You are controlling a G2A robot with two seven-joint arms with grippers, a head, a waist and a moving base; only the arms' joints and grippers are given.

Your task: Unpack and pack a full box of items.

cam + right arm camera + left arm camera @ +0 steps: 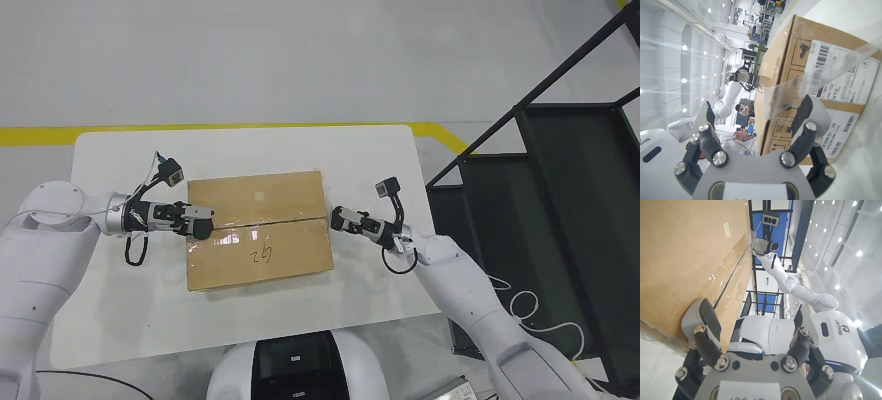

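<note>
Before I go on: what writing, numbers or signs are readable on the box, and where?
"42", handwritten, digits uncertain: top of the taped brown cardboard box.
Black handling pictograms, no words: the box's end face.
White barcode shipping label there: print mostly blurred or under loose clear tape.
Small white sticker on top: unreadable.

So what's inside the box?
Can't tell. The box is shut, with clear tape along its top seam. Only cardboard and a scribbled mark show; whatever's inside is covered.
</note>
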